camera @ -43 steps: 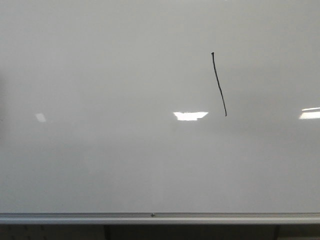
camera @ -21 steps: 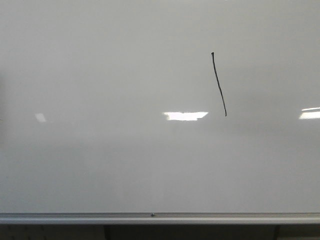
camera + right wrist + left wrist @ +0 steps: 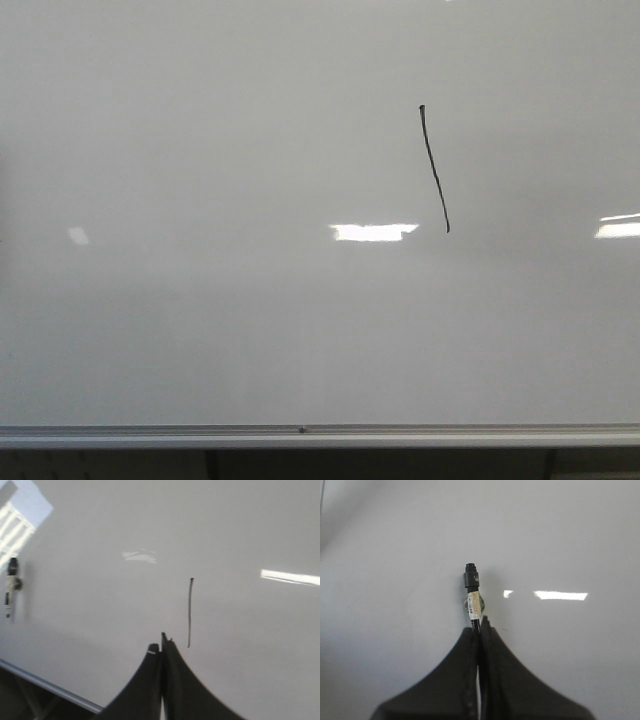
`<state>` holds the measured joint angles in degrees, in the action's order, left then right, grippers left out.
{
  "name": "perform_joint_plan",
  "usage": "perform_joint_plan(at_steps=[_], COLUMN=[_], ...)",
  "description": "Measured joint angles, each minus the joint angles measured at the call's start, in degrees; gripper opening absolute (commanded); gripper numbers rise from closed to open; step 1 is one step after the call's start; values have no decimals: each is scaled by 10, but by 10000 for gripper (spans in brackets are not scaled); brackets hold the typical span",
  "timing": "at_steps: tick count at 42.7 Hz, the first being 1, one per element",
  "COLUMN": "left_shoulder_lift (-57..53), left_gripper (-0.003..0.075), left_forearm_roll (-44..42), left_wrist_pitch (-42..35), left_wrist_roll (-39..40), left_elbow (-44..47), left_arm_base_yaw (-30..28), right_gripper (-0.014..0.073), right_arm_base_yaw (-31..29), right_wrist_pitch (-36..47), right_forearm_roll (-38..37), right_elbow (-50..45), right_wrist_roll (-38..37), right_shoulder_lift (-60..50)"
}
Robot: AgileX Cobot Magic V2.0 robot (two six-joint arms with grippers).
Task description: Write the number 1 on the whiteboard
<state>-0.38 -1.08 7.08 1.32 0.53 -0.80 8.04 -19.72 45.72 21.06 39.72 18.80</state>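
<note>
Slanted number 1 (image 3: 433, 168) on whiteboard (image 3: 200, 150).

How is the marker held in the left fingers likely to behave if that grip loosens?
The marker looks thin, round and rigid, so it would probably slip straight out and roll. Only its lower end sits between the left gripper fingers, so it may pivot. The glossy whiteboard likely offers its tip little friction.
</note>
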Motion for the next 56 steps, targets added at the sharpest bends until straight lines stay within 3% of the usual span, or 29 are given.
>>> perform_joint_plan(at_steps=[9, 16, 26, 56], left_shoulder_lift=[0, 0, 0, 0], left_gripper=[-20, -20, -20, -20], left_forearm_roll=[0, 0, 0, 0], left_wrist_pitch=[0, 0, -1, -1], left_wrist_roll=[0, 0, 0, 0], left_elbow=[0, 0, 0, 0], left_arm_base_yaw=[0, 0, 0, 0], right_gripper=[-60, -60, -60, -60], right_arm_base_yaw=[-51, -90, -96, -96], right_wrist_pitch=[57, 59, 70, 64], right_forearm_roll=[-176, -292, -342, -358], right_elbow=[-87, -155, -224, -226], right_wrist_roll=[-209, -310, -339, -358], right_shoulder_lift=[-84, -143, -193, -194])
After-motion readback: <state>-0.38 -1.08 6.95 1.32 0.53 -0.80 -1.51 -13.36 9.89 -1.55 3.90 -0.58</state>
